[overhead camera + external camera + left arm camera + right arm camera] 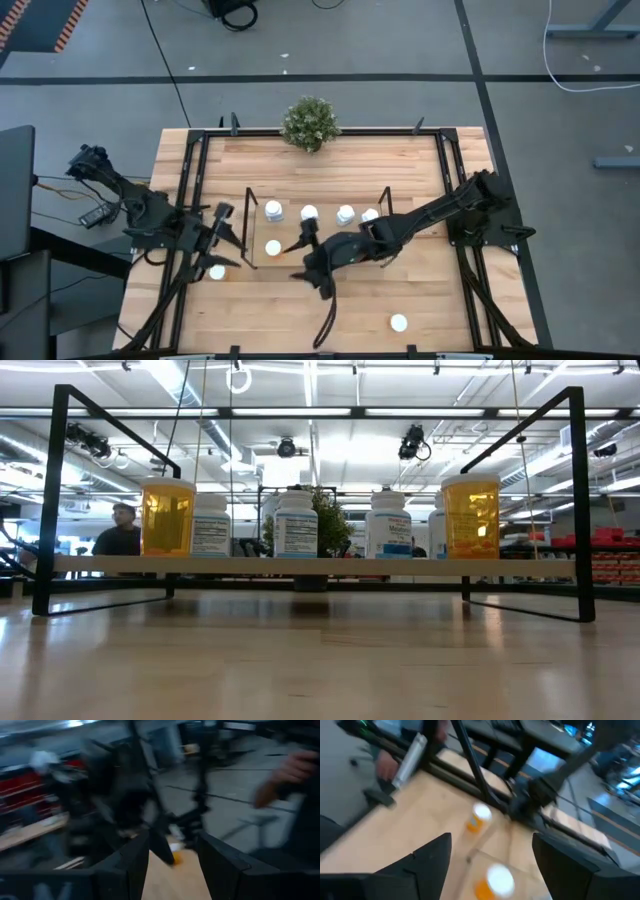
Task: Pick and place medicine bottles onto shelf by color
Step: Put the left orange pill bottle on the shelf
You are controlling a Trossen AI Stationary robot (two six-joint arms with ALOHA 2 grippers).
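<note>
High view: shelf part-filled, two bottles left on the table.

Six bottles stand on the shelf: four along its far side, and one at each near corner. One bottle sits on the table just off the shelf's left end, another well apart near the front right. My right claw hovers at the shelf's near edge beside the near-left bottle, fingers apart and empty, so I judge I'm between a placement and the next pick. My left claw hangs just beyond the left-end bottle, fingers partly apart, nothing in them. Next I'd lower the left claw over that bottle's cap, close, and set it among its own colour.
</note>
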